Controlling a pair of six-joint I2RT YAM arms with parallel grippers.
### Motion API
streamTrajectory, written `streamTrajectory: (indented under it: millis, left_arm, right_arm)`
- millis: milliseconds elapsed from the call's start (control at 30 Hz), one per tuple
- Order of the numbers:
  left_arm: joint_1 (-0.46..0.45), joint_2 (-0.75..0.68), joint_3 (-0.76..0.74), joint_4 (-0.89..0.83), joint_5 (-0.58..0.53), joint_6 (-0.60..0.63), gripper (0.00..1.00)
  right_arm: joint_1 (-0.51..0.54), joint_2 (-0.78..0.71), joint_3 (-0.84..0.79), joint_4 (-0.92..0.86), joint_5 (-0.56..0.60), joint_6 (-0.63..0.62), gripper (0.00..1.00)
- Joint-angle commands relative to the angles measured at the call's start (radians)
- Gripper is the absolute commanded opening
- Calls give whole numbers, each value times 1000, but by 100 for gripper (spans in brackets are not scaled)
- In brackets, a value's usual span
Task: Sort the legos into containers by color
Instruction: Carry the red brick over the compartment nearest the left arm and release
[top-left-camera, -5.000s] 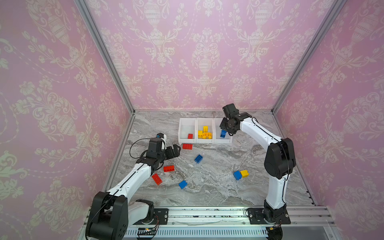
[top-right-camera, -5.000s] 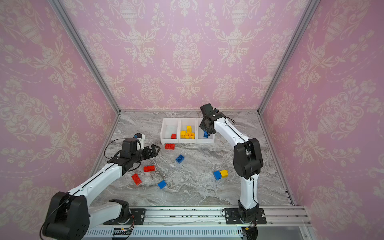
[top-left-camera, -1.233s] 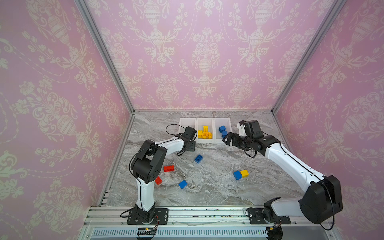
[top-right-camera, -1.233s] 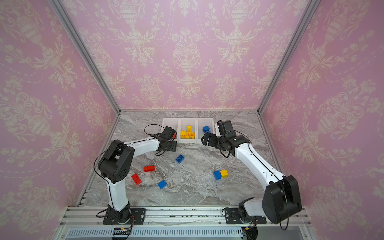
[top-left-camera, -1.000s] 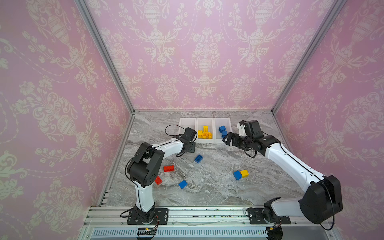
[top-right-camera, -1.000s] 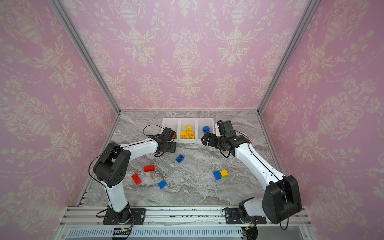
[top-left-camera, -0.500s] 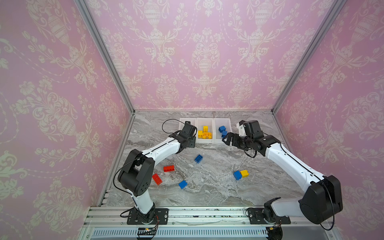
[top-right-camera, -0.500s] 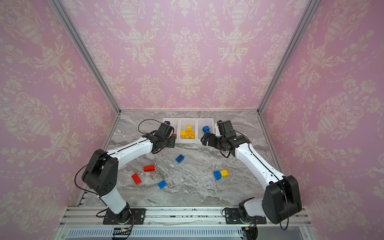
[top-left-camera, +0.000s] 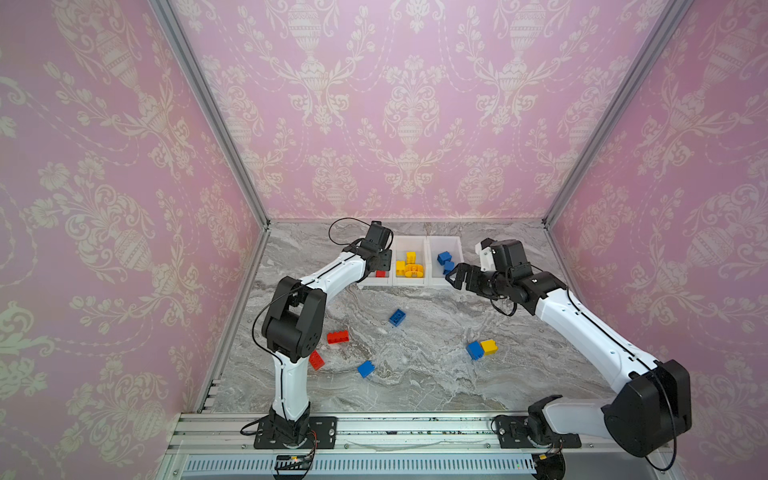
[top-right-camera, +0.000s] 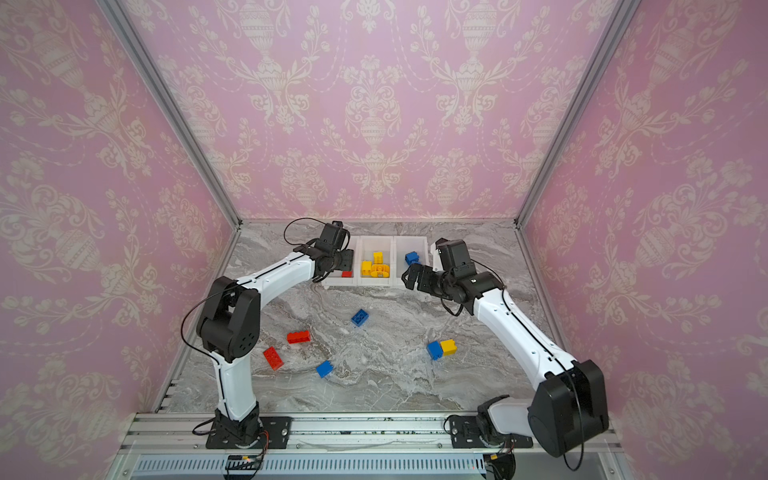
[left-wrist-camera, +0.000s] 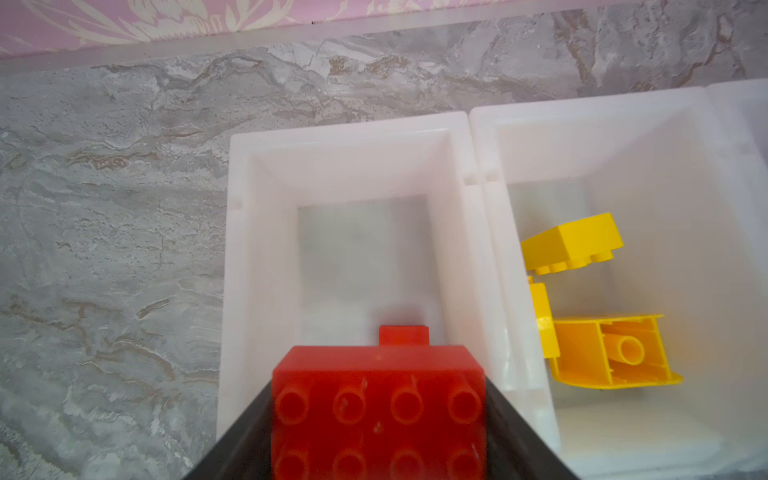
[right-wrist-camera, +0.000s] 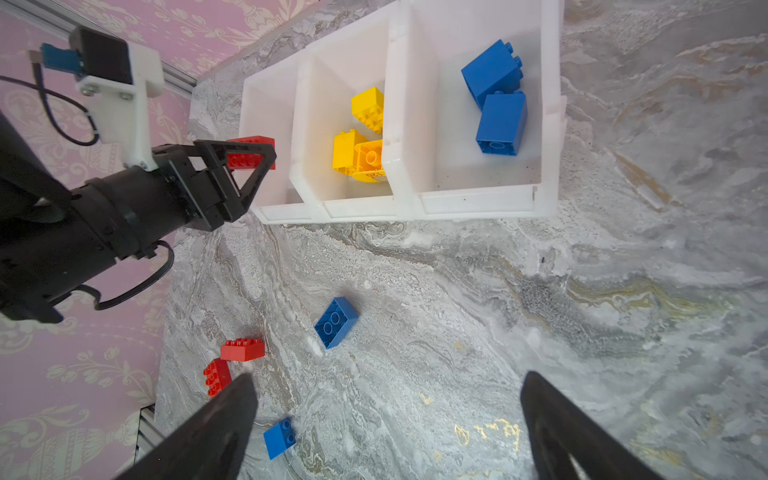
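Red brick (left-wrist-camera: 378, 407) poised over the containers (right-wrist-camera: 473, 203), sorting about half done
The left gripper (right-wrist-camera: 257, 160) is clenched on the red brick over the left-end bin; yellow legos (right-wrist-camera: 357, 153) sit in the middle bin, two blue legos (right-wrist-camera: 500, 122) in the right-end one. The right gripper (top-left-camera: 454, 277) hangs spread and empty by the row's front edge. We count six loose on the counter (top-left-camera: 415, 395): two red bricks (top-left-camera: 337, 337) toward its left edge, three blue bricks (top-left-camera: 397, 317), one yellow brick (top-left-camera: 489, 346)

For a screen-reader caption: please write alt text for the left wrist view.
A red lego clamped in the left end effector hangs over the end white container; the neighbouring container holds yellow legos, all on a grey marbled table.
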Motion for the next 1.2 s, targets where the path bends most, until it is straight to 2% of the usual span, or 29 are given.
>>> streamTrajectory:
  millis: [0,133,267,433,833,1067,1167]
  left_arm:
    - [15,31,64,-17,25,29,53]
    - [32,65,91,-13,40,38,58]
    - [33,69,93,2,40,48,77]
    - [33,54,80,14,41,45,85]
    - [29,-2,34,37,61,33,87]
    - [16,-74,-36,53,84,15,87]
    - [10,-116,-84,64,96,1,88]
  right_arm:
    - [-4,-20,-6,-8,1,-3,100]
    - [-4,-12,-12,-7,-1,-1,100]
    - [-4,-6,-15,-6,-4,2,100]
    - [-5,-3,-19,-18,4,2,100]
    - [-4,8,-13,-66,32,8,100]
    - [-4,23,-8,-192,123,23,100]
    - [-4,22,-22,-261,173,119,100]
